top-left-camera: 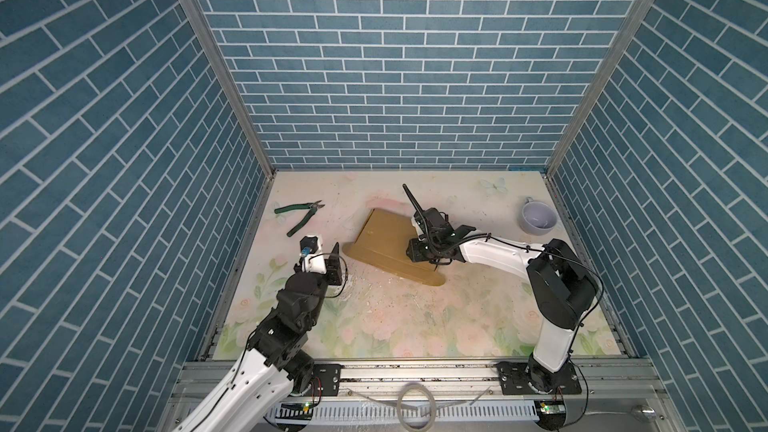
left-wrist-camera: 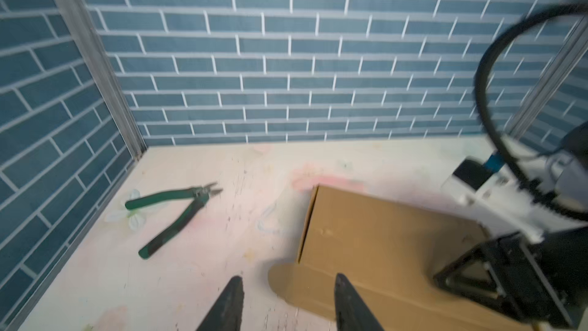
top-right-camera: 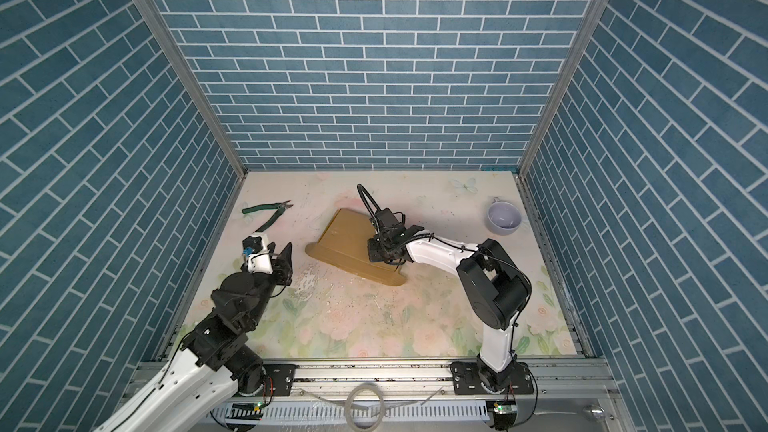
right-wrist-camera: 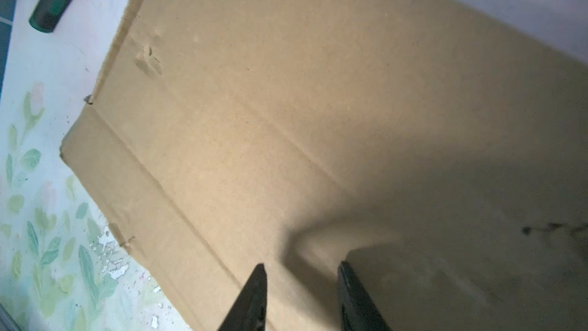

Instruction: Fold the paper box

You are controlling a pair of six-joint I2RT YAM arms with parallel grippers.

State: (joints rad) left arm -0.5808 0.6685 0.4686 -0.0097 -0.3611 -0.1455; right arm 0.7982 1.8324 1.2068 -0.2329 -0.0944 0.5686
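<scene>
Your paper box lies near the middle of the table, somewhat toward the far edge and skewed to it, with a rounded tab sticking out at its near left corner. In both top views its right end is hidden under the right arm's wrist. The right gripper hangs just over the cardboard with its fingers apart, but shadow and a darker panel beside one finger keep you from telling whether they pinch any cardboard. That wrist view cuts the box off on several sides. The left gripper sits by the table's left edge, clear of the box, jaws spread with nothing between them; its wrist view is smeared with blur. Green-handled pliers lie near the far left corner, and a pale cup stands near the far right corner, both well apart from the box.
</scene>
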